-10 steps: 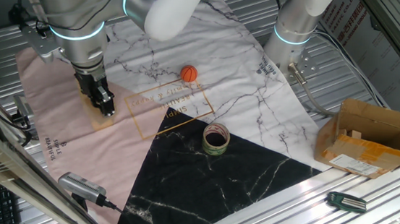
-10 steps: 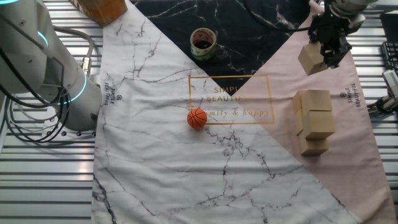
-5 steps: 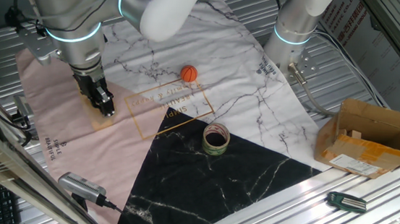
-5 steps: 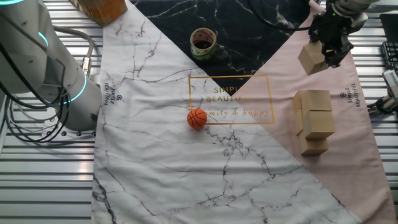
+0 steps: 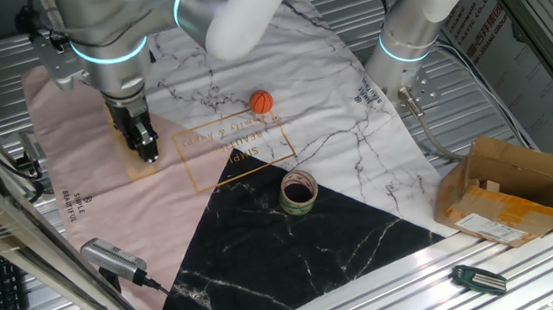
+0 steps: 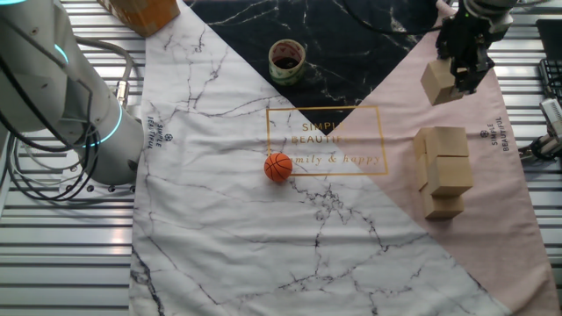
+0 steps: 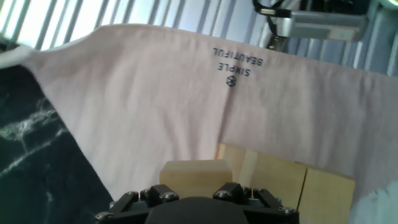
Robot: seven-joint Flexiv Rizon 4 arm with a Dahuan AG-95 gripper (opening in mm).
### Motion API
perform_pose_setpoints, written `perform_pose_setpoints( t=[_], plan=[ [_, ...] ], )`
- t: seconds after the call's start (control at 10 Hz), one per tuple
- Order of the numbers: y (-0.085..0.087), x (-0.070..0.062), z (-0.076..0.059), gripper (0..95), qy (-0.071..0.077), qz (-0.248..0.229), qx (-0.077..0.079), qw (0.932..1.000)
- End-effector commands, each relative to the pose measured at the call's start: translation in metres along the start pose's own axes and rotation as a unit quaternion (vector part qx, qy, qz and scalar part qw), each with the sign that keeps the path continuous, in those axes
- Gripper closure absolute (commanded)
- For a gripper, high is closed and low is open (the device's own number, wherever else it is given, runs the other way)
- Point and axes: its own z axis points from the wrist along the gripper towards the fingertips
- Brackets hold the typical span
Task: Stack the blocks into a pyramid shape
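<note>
One plain light-tan wooden cube [image 6: 438, 83] rides clamped in the two-finger gripper [image 6: 466, 72], jaws closed on it, at two o'clock over the pink cloth [image 6: 492, 206]; it has barely shifted in the last second, so placement is likely still pending. At four o'clock waits the stack of matching cubes [image 6: 446, 171]. From the opposite side the arm hides part of that stack. Looking down the fingers, the cube [image 7: 196, 173] hangs just short of the stack [image 7: 280, 177].

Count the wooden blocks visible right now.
At least 4: one block in the gripper above the pink cloth; a pile on the cloth shows about three more. Others may sit hidden behind them.
</note>
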Motion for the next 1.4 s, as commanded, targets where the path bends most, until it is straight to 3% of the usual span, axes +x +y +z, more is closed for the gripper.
perform_pose_setpoints(
  t=[0.1, 0.6, 1.4],
  plan=[
    [-0.001, 0.001, 0.000, 95.0, 0.007, 0.037, 0.021, 0.9991],
    [-0.001, 0.000, 0.000, 95.0, 0.001, 0.052, 0.016, 0.9985],
    [-0.024, -0.010, 0.008, 95.0, -0.005, 0.041, 0.012, 0.9991]
  ],
)
